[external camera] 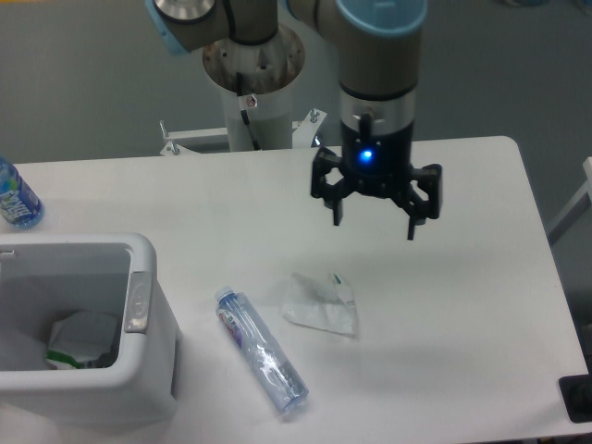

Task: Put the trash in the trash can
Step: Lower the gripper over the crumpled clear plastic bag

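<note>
**Tabletop inventory: arm, two trash pieces, bin**

Gripper [375, 225]: black, two-fingered, mounted on a grey arm with a light-blue joint cap and a lit blue indicator on its wrist. It hung above the white table [481, 277] in the upper centre of the frame, fingers pointing down and spread wide apart, with nothing between them.

Crumpled clear plastic wrapper [320, 302]: lay flat on the table just below the gripper in the frame, centre, not touched by the fingers. A small green mark showed at its upper right edge.

Slim clear plastic bottle with a blue cap and a blue-red label [261, 350]: lay on its side at lower centre, cap toward the upper left, base toward the lower right. It sat just beside the wrapper on that piece's left, apart from it, and between the wrapper and the bin.

White rectangular plastic bin with rounded corners, a thick rim and a grey handle plate [153, 268]: stood at the lower left of the frame, partly cut off by the edge. Inside it were pale crumpled items, one with a green stripe; what they were could not be told.

Second bottle with a blue label [16, 196]: stood at the left edge of the frame, above the bin, well apart from the other pieces.
</note>
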You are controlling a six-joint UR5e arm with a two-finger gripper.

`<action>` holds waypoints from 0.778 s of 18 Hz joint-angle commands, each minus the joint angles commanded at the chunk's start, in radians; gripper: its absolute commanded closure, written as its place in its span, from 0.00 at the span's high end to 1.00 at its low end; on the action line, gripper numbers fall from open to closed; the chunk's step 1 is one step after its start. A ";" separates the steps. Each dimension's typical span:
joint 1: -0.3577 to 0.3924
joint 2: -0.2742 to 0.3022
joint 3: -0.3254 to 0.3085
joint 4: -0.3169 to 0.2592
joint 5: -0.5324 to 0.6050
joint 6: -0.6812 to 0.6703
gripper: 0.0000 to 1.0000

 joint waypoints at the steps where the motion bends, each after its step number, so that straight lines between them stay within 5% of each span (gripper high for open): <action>1: 0.000 -0.002 -0.028 0.026 0.003 -0.002 1.00; 5: -0.009 -0.003 -0.117 0.150 0.008 -0.003 1.00; 8: -0.035 -0.021 -0.175 0.169 0.006 -0.008 1.00; 11: -0.058 -0.046 -0.268 0.190 0.008 -0.190 1.00; 14: -0.124 -0.118 -0.290 0.235 0.009 -0.300 1.00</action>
